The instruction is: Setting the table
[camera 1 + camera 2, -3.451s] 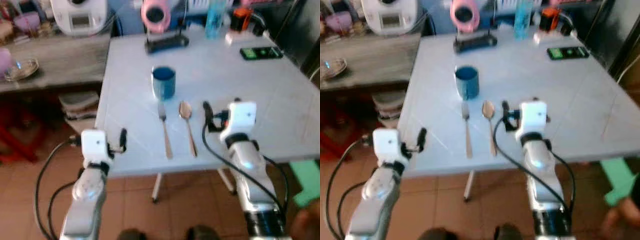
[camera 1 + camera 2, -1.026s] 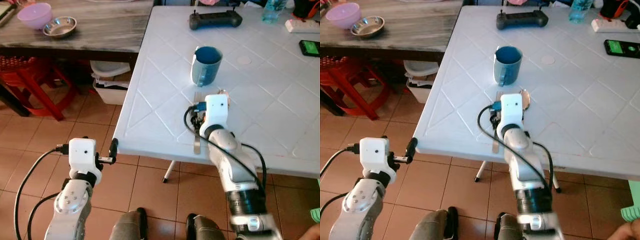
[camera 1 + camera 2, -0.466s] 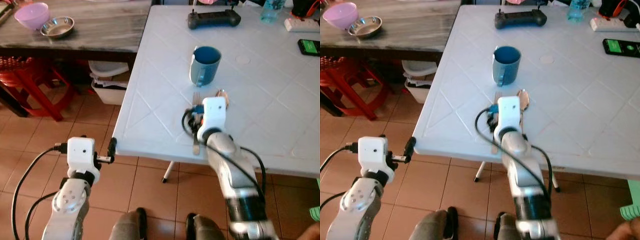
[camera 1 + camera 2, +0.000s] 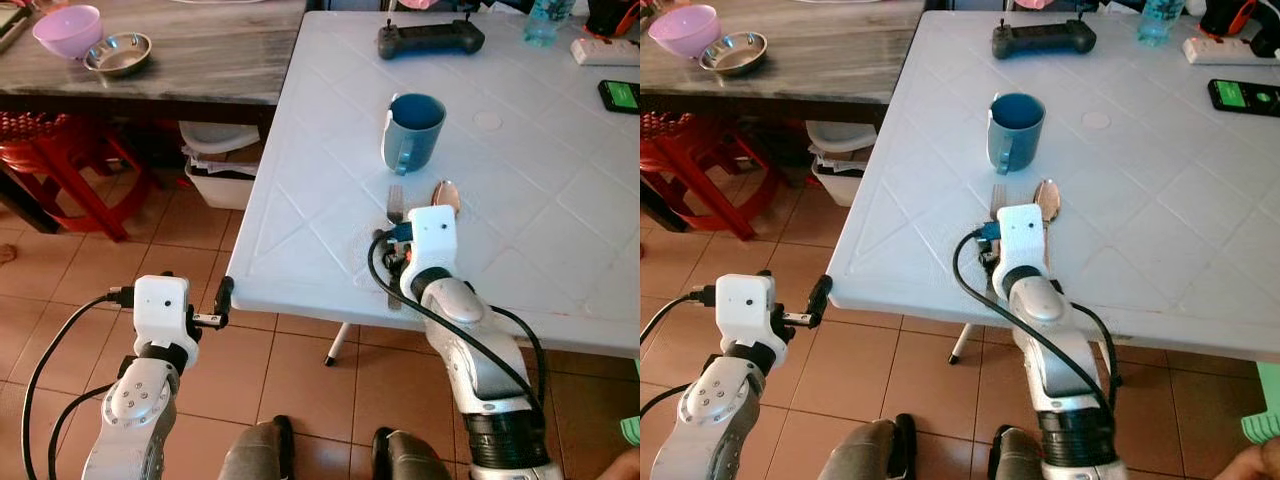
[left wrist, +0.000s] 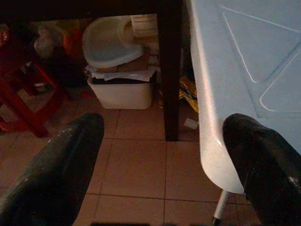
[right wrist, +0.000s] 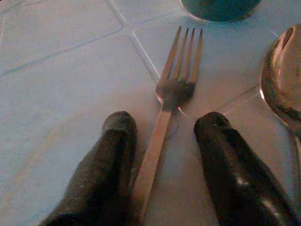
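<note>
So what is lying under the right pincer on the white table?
The fork lies flat on the white table, its handle running between the open fingers of the right pincer. The handle's far end shows near the table's edge. The spoon lies beside it.

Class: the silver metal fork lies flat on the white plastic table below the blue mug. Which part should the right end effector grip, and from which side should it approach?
Grip the narrow handle of the silver metal fork, just behind the tines, coming down from above. It lies flat on the white plastic table, so only its two long edges offer purchase. The right end effector already straddles the handle, fingers open. Stay clear of the silver metal spoon alongside.
</note>
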